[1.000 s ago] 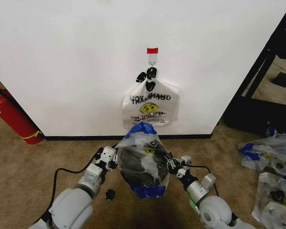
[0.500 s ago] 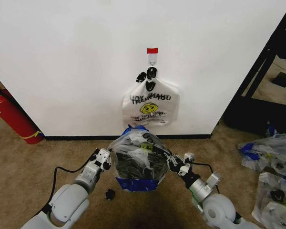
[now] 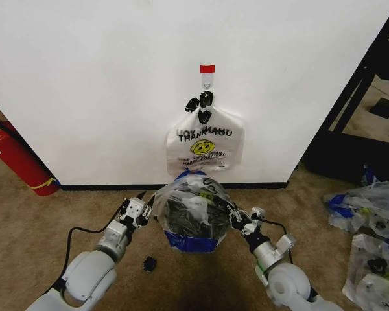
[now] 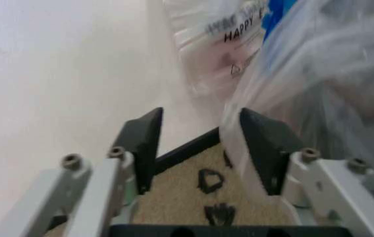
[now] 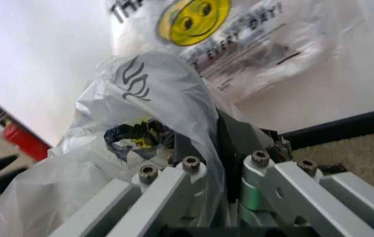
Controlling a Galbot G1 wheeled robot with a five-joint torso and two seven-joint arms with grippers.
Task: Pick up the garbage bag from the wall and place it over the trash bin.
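Your garbage bag (image 3: 191,214) sits at lower centre of the head view, ballooned between the two arms, just below the see-through THANK YOU bag (image 3: 205,144) on the wall hook. The dark round mass showing through the film looks like the mouth of the trash bin (image 3: 181,223). I judge the bag to be draped over it, though no red body shows, so you cannot be sure how far down the film reaches.

The relation that matters is that the bag's wide axis runs left to right across the frame, with one arm at each end. The left hand (image 3: 141,211) is at the bag's left edge. Its fingers stand apart with carpet visible between them, and the film only brushes the inner face of one finger, so that side is not gripped. The right hand (image 3: 238,221) is at the right edge, buried under a fold of film. It is clamped on the plastic. Both hands are about equally near.
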